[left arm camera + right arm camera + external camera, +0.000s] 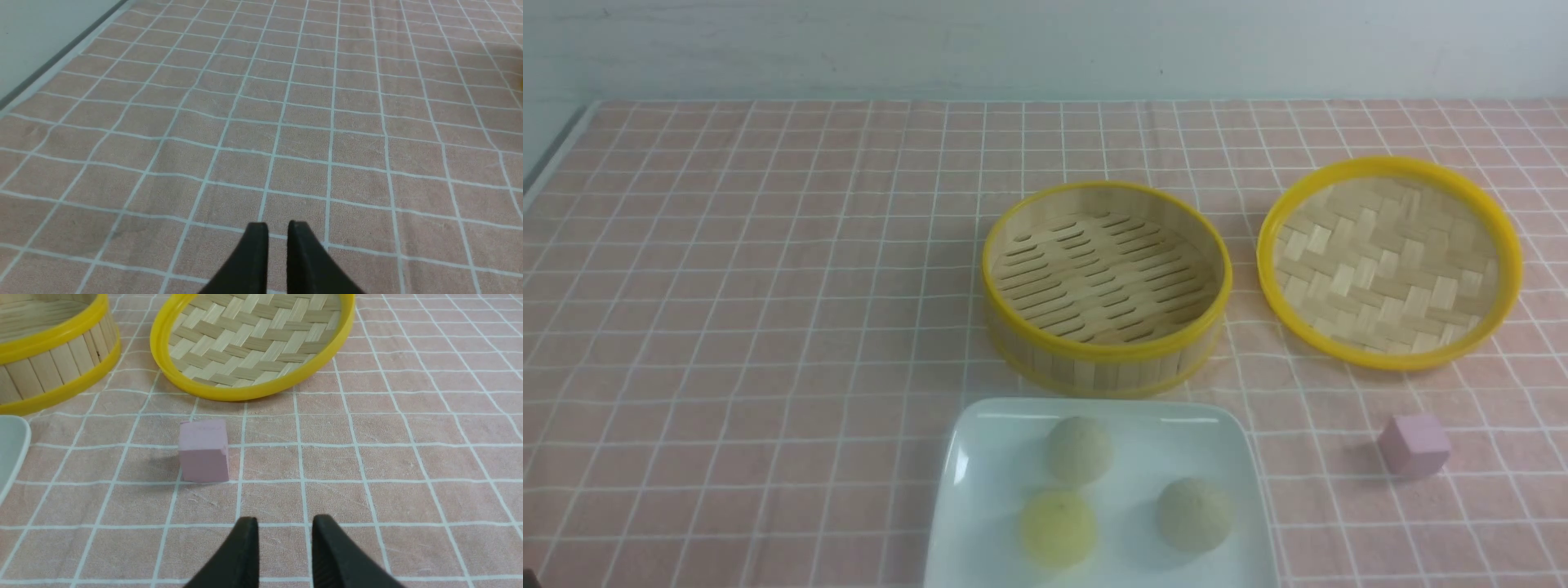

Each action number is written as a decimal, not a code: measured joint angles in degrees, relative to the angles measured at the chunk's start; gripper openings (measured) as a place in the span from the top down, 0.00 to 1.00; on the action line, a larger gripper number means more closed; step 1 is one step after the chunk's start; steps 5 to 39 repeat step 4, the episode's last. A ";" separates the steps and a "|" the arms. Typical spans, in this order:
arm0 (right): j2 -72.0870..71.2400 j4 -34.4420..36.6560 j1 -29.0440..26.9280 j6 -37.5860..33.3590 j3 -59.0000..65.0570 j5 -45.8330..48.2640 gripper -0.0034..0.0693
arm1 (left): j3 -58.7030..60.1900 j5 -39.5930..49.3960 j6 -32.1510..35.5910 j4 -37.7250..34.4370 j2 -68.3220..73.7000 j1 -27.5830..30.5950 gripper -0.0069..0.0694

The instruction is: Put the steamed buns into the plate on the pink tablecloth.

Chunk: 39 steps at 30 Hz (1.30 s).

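Observation:
Three steamed buns lie on the white square plate [988, 506] at the front centre of the pink tablecloth [768, 286]: a beige-grey one [1078, 449] at the back, a pale yellow one [1058, 527] at the front left, and a beige-grey one [1194, 513] at the right. Neither gripper shows in the front view. My left gripper [278, 224] hovers over bare cloth with its jaws nearly together and empty. My right gripper [284, 520] is a little open and empty, over cloth near the plate's corner [10, 453].
The empty bamboo steamer [1094, 363] stands behind the plate, also in the right wrist view [49, 355]. Its woven lid [1388, 261] lies upturned to the right [253, 339]. A small pink cube [1414, 445] sits right of the plate, just ahead of my right gripper [203, 451].

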 joint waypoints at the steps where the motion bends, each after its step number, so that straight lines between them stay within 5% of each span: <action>1: 0.00 0.00 0.00 0.00 0.00 0.00 0.70 | 0.00 0.00 0.00 0.00 0.00 0.00 0.78; 39: 0.00 0.00 0.00 0.00 0.00 0.00 0.70 | 0.00 0.02 0.00 0.02 0.00 0.00 0.77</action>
